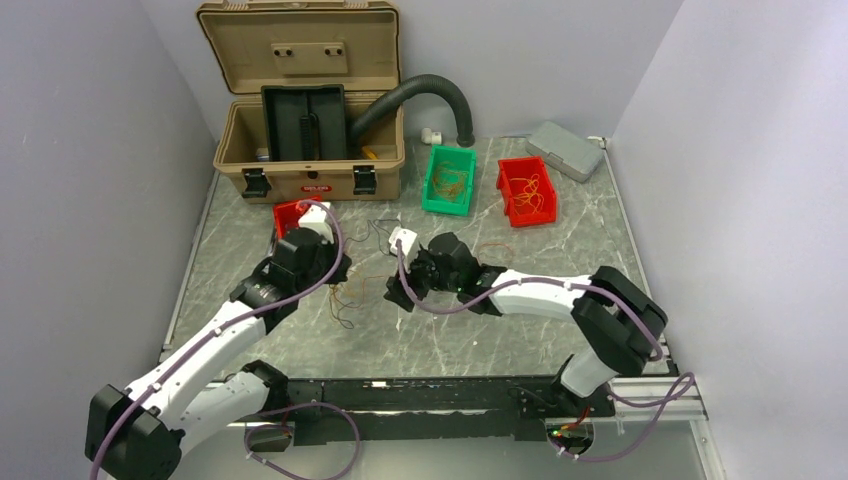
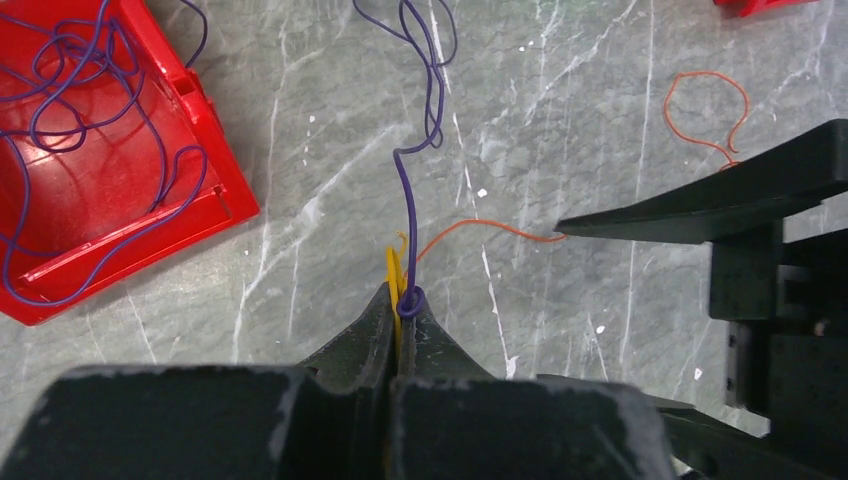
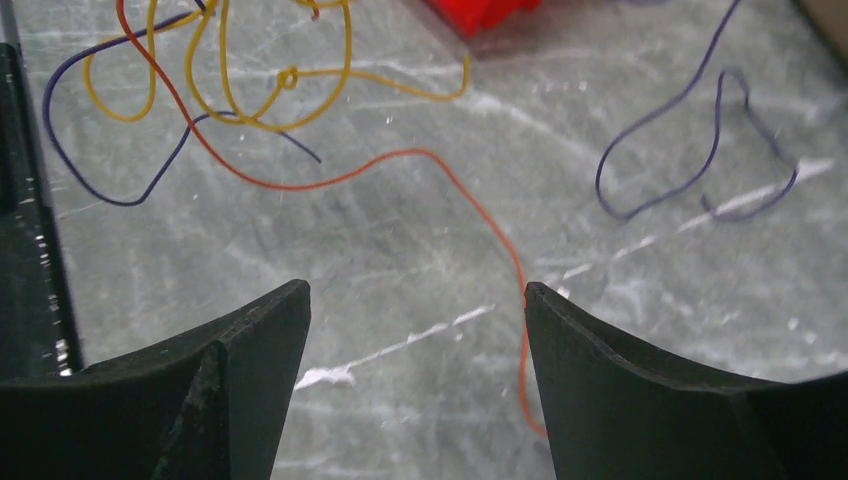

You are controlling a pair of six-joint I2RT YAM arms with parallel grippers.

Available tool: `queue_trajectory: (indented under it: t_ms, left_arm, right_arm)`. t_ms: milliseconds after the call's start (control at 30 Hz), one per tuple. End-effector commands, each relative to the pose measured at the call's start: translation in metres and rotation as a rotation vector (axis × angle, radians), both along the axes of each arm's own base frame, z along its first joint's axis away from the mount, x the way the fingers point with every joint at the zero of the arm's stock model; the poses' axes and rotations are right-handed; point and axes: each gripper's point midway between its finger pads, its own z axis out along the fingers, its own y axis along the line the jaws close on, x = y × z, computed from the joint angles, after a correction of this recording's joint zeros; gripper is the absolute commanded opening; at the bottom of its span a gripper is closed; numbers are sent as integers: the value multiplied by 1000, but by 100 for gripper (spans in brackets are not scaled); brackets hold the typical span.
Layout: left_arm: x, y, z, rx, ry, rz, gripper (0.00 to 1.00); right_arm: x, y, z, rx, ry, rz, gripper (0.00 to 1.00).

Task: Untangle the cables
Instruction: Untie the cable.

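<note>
While checking both wrist views, noted left gripper (image 2: 402,300) clamped tight on purple cable (image 2: 408,200) and yellow cable (image 2: 392,270); noted right gripper (image 3: 417,290) spread apart, orange cable (image 3: 410,152) just beside one finger.

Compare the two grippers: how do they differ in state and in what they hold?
The left gripper is shut; the right gripper stands wide open. The left pinches a purple wire and a yellow wire at its tips; the right holds nothing, though an orange wire runs through its gap near one finger. Both have black fingers, well above the grey table.
</note>
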Motion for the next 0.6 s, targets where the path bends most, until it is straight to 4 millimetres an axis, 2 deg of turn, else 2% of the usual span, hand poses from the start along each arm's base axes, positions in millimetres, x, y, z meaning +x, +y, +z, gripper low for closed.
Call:
queue_trajectory:
  t_ms: [0, 133, 267, 567]
  left_arm:
    - [2, -10, 31, -41, -65, -48, 0]
    - [0, -15, 38, -60, -72, -78, 0]
    - [1, -16, 45, -55, -76, -82, 0]
    - [4, -21, 53, -48, -64, -106, 0]
  right_arm:
    - [12, 28, 34, 146, -312, 122, 80]
    - [22, 44, 28, 158, -397, 170, 81]
    - [22, 57, 18, 150, -454, 230, 80]
    - [-5, 66, 26, 247, -683, 294, 80]
